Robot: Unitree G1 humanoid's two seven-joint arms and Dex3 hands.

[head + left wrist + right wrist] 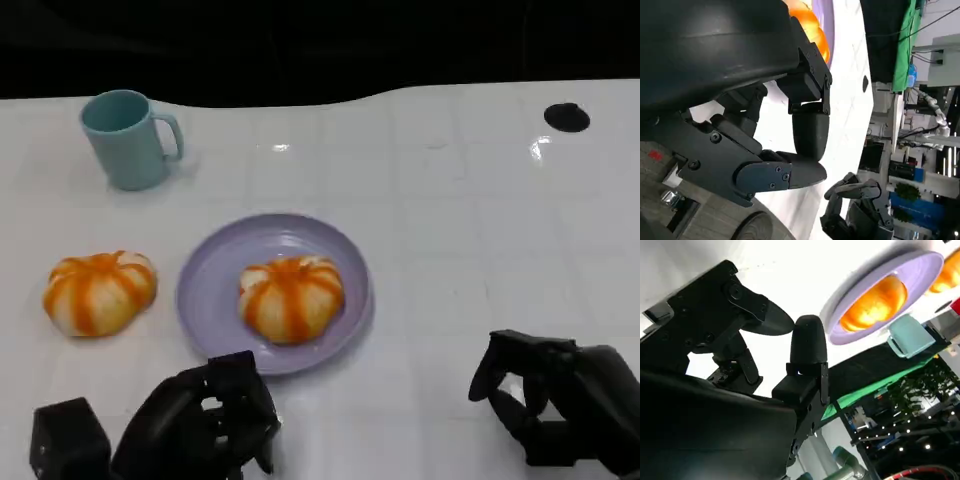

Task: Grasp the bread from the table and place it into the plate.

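— Fingers first: what do they hold?
— Nothing. The left hand [205,420] sits just below the plate's near rim, its fingers [810,132] curled in loosely, clear of any thing. The right hand [560,395] lies well to the plate's right, fingers [807,347] bent inward and bare.
— Now largest to smallest.
— The white desk [470,210] carries everything. The lavender plate [215,290] lies near its middle. One bread [291,296], round, pale with orange stripes running from its top like a pumpkin, rests inside the plate. A second bread [98,291] of the same look lies on the desk just left of the plate. A light blue mug [125,138] stands beyond the plate, to its left.
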